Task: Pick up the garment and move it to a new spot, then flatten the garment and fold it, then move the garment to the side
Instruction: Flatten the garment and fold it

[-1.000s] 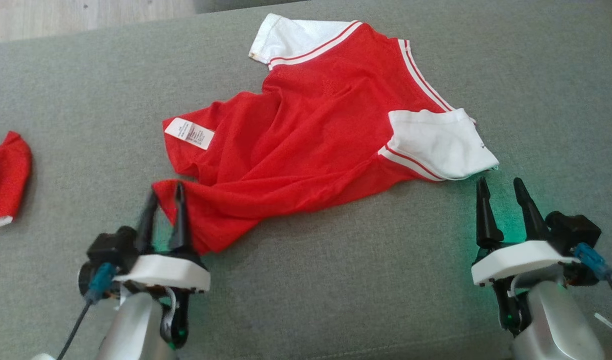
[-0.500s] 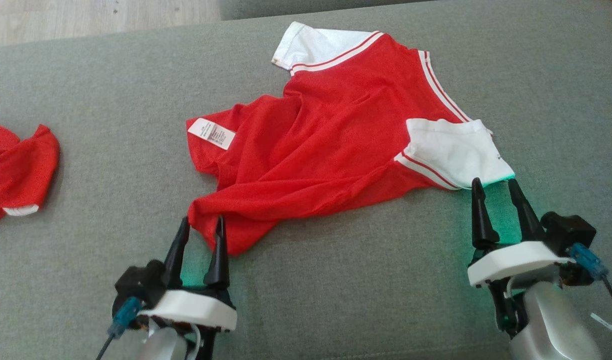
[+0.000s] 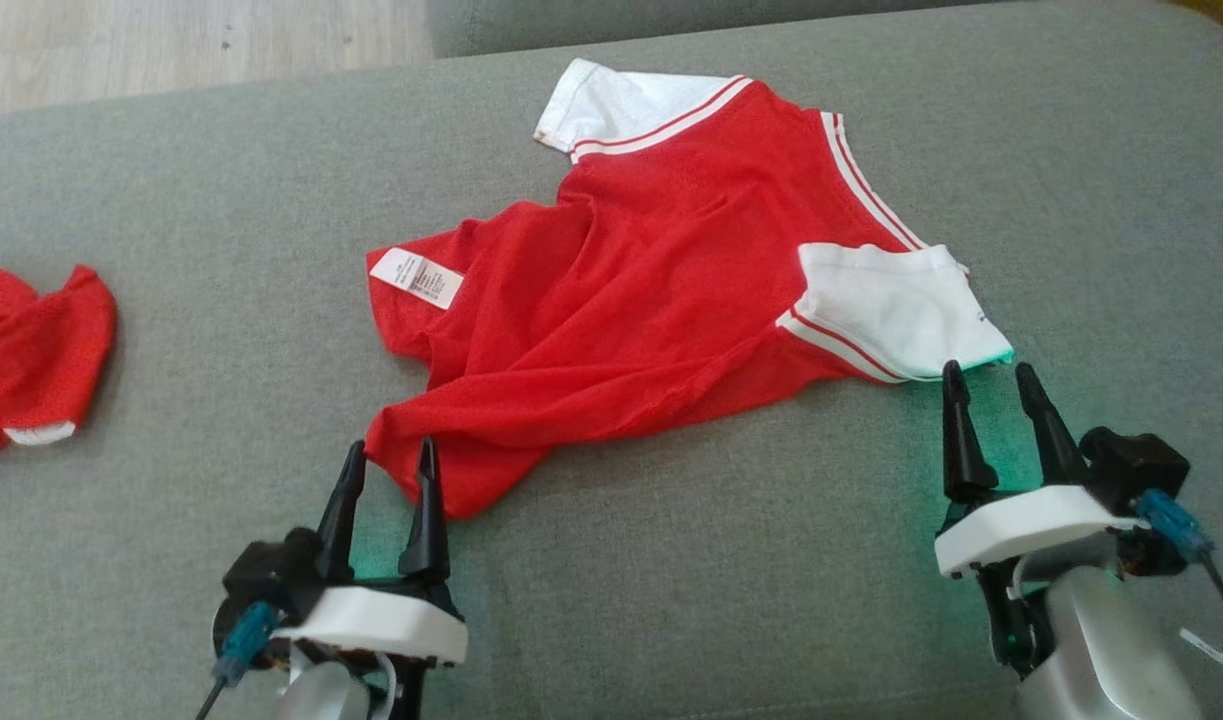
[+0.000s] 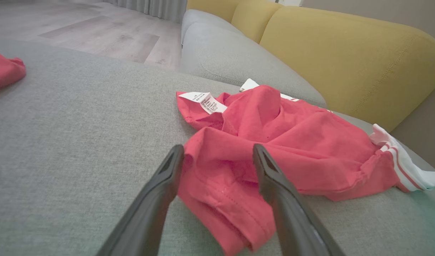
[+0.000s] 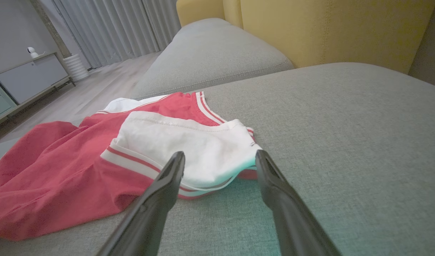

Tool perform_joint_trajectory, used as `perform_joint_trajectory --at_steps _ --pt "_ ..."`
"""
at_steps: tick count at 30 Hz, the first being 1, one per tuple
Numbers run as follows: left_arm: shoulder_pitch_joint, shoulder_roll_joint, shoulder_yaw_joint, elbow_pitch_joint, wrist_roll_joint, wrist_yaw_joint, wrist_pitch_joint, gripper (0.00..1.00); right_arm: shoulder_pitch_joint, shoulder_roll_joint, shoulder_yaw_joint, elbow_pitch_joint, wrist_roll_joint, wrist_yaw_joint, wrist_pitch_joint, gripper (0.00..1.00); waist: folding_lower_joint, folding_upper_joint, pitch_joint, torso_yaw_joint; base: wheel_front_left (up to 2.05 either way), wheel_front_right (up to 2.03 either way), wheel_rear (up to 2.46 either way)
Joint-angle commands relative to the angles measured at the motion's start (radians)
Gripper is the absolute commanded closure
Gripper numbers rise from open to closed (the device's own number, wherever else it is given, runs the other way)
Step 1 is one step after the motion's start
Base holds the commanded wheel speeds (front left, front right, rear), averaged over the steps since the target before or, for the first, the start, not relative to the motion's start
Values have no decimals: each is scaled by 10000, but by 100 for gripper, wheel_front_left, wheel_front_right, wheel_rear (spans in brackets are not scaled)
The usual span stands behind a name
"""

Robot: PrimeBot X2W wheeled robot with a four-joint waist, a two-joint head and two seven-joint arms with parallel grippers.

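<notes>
The garment (image 3: pixel 651 300) is a red shirt with white sleeves and a white care label, lying rumpled on the grey sofa cushion (image 3: pixel 671 560). My left gripper (image 3: pixel 392 446) is open at the shirt's near-left hem corner. In the left wrist view that red hem (image 4: pixel 217 177) lies between the two dark fingers (image 4: pixel 157 192) of the left gripper (image 4: pixel 218 148). My right gripper (image 3: pixel 988 368) is open at the near edge of the white sleeve (image 3: pixel 891 305). In the right wrist view the sleeve (image 5: pixel 189 149) reaches just between the tips of the right gripper (image 5: pixel 220 154).
A second red garment (image 3: pixel 31 340) lies at the cushion's left edge, also visible as a red bundle (image 4: pixel 4 69). A yellow sofa back (image 4: pixel 345 60) rises behind the shirt. Another grey cushion (image 5: pixel 210 60) and wood floor (image 3: pixel 171 40) lie beyond.
The head view has shifted. My left gripper has drawn back down the view and opened slightly, tips now at the hem corner. The right gripper's tips now reach the sleeve's edge.
</notes>
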Motion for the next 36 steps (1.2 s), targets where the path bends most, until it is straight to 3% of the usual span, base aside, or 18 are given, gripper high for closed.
perform_joint_trajectory --at_steps 1,10,18,25,32,33,34,35,36 --pt "-59 53 457 -340 187 101 -53 0 -108 -26 207 -310 16 -9 -109 0 1 0 -45 14 0 0 0" --pt "56 52 450 -574 442 197 -53 0 -1124 -26 754 -95 -369 -9 -109 0 1 0 -9 389 0 0 0" --pt "94 52 146 -533 219 198 -53 0 -2828 -26 1530 1440 -588 -9 -109 0 1 0 74 1064 0 0 0" --pt "195 52 61 -489 15 194 -53 0 -3511 -26 770 3355 -1248 -9 -109 0 1 0 101 1428 0 0 0" --pt "53 52 92 -490 -94 155 -53 0 -3507 -26 490 3546 -1246 -9 -109 0 1 0 204 1369 0 0 0" --pt "12 52 85 -498 -96 148 -53 0 -3506 -26 477 3541 -1219 -9 -109 14 1 0 212 1362 0 0 0" --pt "-21 52 80 -501 -99 145 -53 0 -3503 -26 473 3537 -1206 -9 -109 40 1 0 220 1355 0 0 0" --pt "-45 52 77 -503 -100 143 -53 0 -3501 -26 468 3531 -1192 -9 -109 73 1 0 229 1352 0 0 0" --pt "-64 52 76 -506 -106 139 -53 0 -3498 -26 461 3521 -1177 -9 -109 94 1 0 238 1352 0 0 0"
